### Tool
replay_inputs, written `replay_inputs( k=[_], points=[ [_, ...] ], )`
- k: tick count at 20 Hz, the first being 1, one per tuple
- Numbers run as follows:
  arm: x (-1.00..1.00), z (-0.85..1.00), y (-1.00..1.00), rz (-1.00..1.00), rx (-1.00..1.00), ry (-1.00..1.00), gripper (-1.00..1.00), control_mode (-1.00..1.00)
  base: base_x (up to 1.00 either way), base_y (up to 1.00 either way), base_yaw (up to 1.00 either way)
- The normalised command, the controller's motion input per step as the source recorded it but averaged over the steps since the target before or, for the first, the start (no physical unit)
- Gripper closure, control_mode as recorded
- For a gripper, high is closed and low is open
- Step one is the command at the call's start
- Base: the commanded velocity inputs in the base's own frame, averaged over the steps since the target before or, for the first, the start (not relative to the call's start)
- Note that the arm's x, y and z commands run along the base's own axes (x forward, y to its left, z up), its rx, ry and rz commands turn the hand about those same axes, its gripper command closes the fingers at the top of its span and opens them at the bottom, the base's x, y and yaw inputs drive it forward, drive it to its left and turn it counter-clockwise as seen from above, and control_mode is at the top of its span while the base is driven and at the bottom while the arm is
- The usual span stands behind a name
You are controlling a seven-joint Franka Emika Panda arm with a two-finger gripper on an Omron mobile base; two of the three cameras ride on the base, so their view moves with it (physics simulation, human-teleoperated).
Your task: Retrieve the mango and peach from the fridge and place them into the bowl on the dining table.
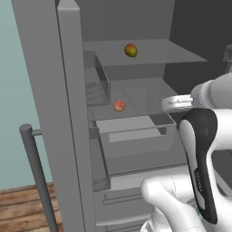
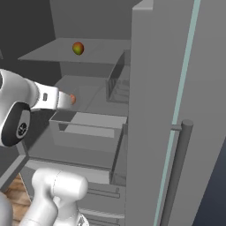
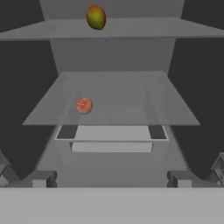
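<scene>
In the open fridge [image 1: 136, 149] there are 2 fruits: 1 mango [image 3: 96, 17] and 1 peach [image 3: 84, 106]. Both lie ahead of the jaws, the mango high above them, the peach lower and toward the left jaw. They sit on 2 shelves [image 3: 113, 98], 1 fruit each; 1 drawer [image 3: 111, 139] lies below, nearest the jaws

You're looking at a matt grey fridge [image 1: 50, 90], shelves [image 3: 111, 98] smooth and flat-finished. Mango [image 3: 96, 17] and peach [image 3: 83, 105] skins look smooth, slight sheen. Arm casing [image 1: 199, 149] is glossy white and black plastic. Floor [image 1: 22, 208] is wood planks.
</scene>
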Motion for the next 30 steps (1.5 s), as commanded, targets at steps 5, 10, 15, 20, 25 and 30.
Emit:
replay_inputs(
  k=[5, 10, 15, 20, 25, 30],
  points=[
    [0.34, -0.05, 0.19, 0.0, 0.0, 0.02, -1.0, -1.0, 0.0, 0.0, 0.0],
    [0.31, -0.11, 0.11, 0.0, 0.0, 0.0, -1.0, -1.0, 0.0, 0.0, 0.0],
    [0.05, -0.23, 0.11, 0.02, 0.0, 0.0, -1.0, -1.0, 0.0, 0.0, 0.0],
    [0.04, -0.13, 0.08, 0.04, 0.01, 0.0, -1.0, -1.0, 0.0, 0.0, 0.0],
    [0.18, 0.0, 0.06, 0.09, 0.04, 0.0, -1.0, -1.0, 0.0, 0.0, 0.0],
    [0.26, 0.0, 0.12, 0.08, 0.03, 0.03, -1.0, -1.0, 0.0, 0.0, 0.0]
  ],
)
